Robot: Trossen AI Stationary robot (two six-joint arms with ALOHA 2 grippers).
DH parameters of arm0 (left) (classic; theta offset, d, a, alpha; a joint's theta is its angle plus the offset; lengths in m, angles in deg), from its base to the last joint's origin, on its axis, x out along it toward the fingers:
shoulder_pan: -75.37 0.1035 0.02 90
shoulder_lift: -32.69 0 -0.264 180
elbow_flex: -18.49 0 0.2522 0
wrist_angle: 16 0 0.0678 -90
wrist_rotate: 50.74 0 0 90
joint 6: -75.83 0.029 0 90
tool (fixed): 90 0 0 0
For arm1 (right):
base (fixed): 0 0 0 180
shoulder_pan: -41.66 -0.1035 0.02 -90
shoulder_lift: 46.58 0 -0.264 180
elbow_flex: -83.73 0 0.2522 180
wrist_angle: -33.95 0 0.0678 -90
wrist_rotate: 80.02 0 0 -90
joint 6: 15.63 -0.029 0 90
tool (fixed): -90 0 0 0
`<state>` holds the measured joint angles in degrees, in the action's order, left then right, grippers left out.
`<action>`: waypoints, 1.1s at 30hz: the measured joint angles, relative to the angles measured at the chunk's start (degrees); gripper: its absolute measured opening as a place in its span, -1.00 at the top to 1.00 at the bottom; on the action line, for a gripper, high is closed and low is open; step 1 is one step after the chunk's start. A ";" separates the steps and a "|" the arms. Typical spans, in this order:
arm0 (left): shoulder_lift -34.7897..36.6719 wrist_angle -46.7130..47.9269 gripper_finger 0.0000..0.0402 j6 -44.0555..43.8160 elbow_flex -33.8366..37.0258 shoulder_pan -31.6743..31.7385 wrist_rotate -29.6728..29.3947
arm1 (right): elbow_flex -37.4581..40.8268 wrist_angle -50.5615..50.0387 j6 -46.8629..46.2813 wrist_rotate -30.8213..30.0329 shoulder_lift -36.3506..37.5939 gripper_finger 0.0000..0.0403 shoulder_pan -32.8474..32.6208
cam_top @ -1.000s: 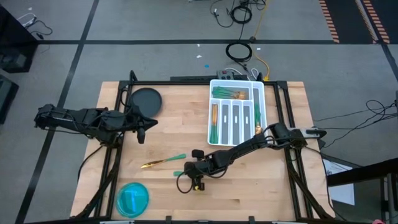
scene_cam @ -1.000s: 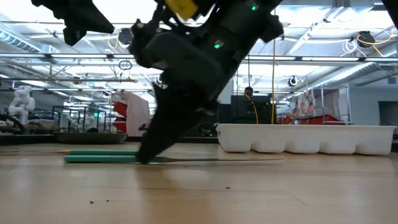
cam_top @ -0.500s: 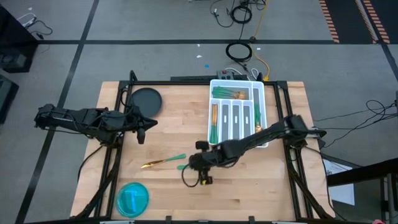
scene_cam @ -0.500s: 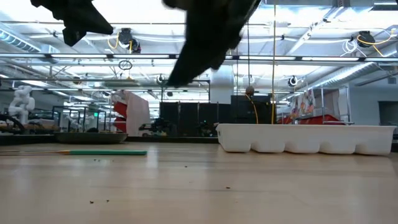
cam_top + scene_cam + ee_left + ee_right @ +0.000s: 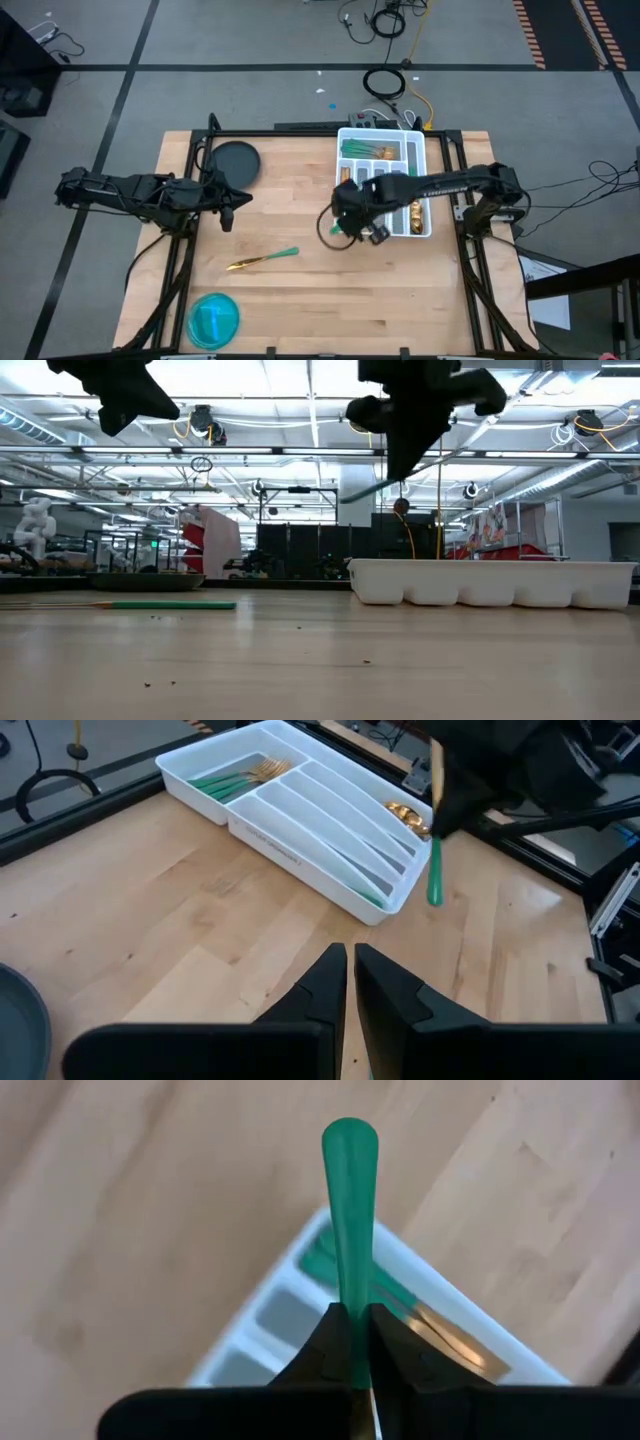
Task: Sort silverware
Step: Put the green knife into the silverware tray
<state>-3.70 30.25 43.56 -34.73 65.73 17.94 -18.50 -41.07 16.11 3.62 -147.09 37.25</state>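
Across the wooden table (image 5: 300, 300) the scene runs from big fixtures to small pieces. Both dark arms reach in from the sides: the left arm waits over the left part of the table beside the dark round plate (image 5: 235, 160), its left gripper (image 5: 228, 210) with fingers drawn nearly together and nothing between them in the left wrist view. The right arm is the one working. A second ago it was stretched low toward the front centre of the table, fingers down at the wood; now it has swung back and up, and the right gripper (image 5: 350, 215) hangs at the near-left corner of the white divided tray (image 5: 424, 232). Its fingers are pinched on a teal-handled piece of silverware (image 5: 349, 1230), handle pointing forward past the fingertips and lying over the tray's corner in the right wrist view; the gold end is hidden, so fork, spoon or knife cannot be told. The low view shows it lifted well clear of the table. The tray already holds forks in the cross compartment and several pieces in the long slots. One gold-and-teal piece (image 5: 262, 259) remains loose on the wood at front left, near the blue bowl (image 5: 213, 318). Judgement: pick completed, transport nearly done; next comes aligning the handle with a matching slot and releasing, then one last piece to fetch.
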 joint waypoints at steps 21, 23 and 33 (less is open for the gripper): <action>0.00 0.19 0.84 -0.37 0.03 0.01 -2.27 | 0.00 -6.15 47.06 0.74 0.24 1.00 17.09; 0.00 0.07 0.84 -0.37 0.40 0.02 -3.31 | -0.02 -6.48 49.49 0.94 0.22 1.00 17.54; -0.02 -0.01 0.84 -1.92 2.54 0.02 -4.72 | -0.09 -6.15 58.47 3.73 -3.66 1.00 17.88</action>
<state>-3.72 30.24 41.64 -32.19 65.74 13.22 -18.59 -47.22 74.58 7.35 -150.75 55.13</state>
